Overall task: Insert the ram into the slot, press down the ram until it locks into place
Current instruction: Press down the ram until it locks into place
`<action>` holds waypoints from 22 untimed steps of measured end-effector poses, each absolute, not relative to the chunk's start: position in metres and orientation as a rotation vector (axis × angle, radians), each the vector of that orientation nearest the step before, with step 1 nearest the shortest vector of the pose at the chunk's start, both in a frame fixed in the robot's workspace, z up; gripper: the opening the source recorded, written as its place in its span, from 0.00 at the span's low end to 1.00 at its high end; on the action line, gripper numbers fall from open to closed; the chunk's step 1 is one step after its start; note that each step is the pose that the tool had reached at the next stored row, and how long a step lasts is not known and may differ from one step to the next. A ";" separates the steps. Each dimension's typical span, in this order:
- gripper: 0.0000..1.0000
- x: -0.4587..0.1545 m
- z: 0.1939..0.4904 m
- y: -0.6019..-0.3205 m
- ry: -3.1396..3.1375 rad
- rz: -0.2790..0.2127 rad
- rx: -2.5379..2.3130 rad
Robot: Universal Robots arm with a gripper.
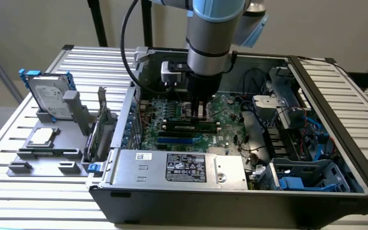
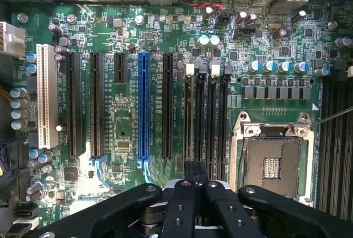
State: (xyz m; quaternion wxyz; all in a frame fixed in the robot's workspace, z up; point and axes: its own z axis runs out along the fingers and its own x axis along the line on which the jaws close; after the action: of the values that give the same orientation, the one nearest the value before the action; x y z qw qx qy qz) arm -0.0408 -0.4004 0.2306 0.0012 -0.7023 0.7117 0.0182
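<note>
Gripper: fingers pressed together on ram's top edge; slot below. Press should stay vertical, centred.

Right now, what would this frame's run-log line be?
gripper: low above motherboard | ram: lying along black slot beneath gripper | locked: cannot tell

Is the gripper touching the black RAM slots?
Cannot tell. The exterior view has the gripper low over the motherboard, its height unclear; the wrist view looks straight down at the slots, showing no gap or contact.
</note>
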 end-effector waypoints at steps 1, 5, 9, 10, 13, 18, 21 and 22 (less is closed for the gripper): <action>0.10 -0.041 0.230 -0.400 2.235 0.057 -2.205; 0.10 -0.041 0.227 -0.400 2.236 0.056 -2.204; 0.10 -0.041 0.228 -0.400 2.236 0.057 -2.203; 0.10 -0.041 0.229 -0.400 2.234 0.057 -2.201; 0.10 -0.041 0.241 -0.400 2.236 0.056 -2.203; 0.10 -0.041 0.248 -0.400 2.236 0.056 -2.203; 0.10 -0.041 0.248 -0.400 2.236 0.057 -2.203; 0.10 -0.041 0.248 -0.400 2.235 0.058 -2.203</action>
State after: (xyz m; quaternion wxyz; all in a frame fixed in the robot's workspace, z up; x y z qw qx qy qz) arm -0.0408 -0.4000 0.2477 0.0014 -0.7018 0.7122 0.0184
